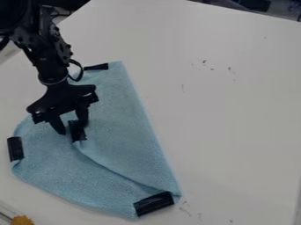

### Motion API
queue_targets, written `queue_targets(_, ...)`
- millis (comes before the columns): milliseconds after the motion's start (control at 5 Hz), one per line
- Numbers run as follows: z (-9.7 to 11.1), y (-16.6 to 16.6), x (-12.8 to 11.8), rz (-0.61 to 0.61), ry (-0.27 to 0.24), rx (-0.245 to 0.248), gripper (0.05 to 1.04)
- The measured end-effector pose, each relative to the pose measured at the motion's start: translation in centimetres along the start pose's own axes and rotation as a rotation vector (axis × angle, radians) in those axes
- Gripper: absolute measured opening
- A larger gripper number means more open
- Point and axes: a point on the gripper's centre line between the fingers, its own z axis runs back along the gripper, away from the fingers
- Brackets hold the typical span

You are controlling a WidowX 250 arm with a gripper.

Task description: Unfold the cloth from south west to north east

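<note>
My end effector (72, 128) hangs over the pale blue cloth (126, 132), its fingers spread apart and pointing down. Between and just beside their tips sits the centre black patch (76, 132), on a corner of the folded layer; I cannot tell whether I am touching it. I am open, with a gap showing between my fingers.

The cloth lies on the white counter (235, 110), beneath me and out to my right in the view, and it is still folded over. Its long axis runs at a slant, from a narrow end above and right of my end effector to a corner well below and right of it. The long, straight side along that axis faces right, away from me; the opposite side bulges out in a curve below and left of me. From the patch at my fingertips, the upper layer's edge runs down and right as a soft ridge, toward the lower right patch (154, 203). Another patch, the left one (15, 148), marks the rim left of my fingers, and the top patch (96, 67) lies above them, just beside my arm.

An orange-yellow thing (22, 220) is well below and left of me, at the view's edge.
</note>
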Motion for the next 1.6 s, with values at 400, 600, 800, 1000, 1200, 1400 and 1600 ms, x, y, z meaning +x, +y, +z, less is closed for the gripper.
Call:
queue_targets(400, 0.1, -0.1, 0.2, 0.003, -0.005, -0.003, 0.1)
queue_targets(600, 0.2, 0.0, 0.2, 0.016, -0.005, 0.006, 0.056)
queue_targets(800, 0.4, -0.5, 0.2, 0.012, -0.005, 0.013, 0.055)
queue_targets(1000, 3.4, -3.1, 0.7, -0.004, -0.063, 0.013, 0.055)
queue_targets(1200, 4.6, -5.6, 0.4, 0.027, -0.086, -0.013, 0.054)
queue_targets(1400, 6.1, -9.0, 0.0, 0.015, -0.106, -0.067, 0.054)
queue_targets(1600, 6.1, -11.7, -1.0, -0.011, -0.088, -0.099, 0.054)
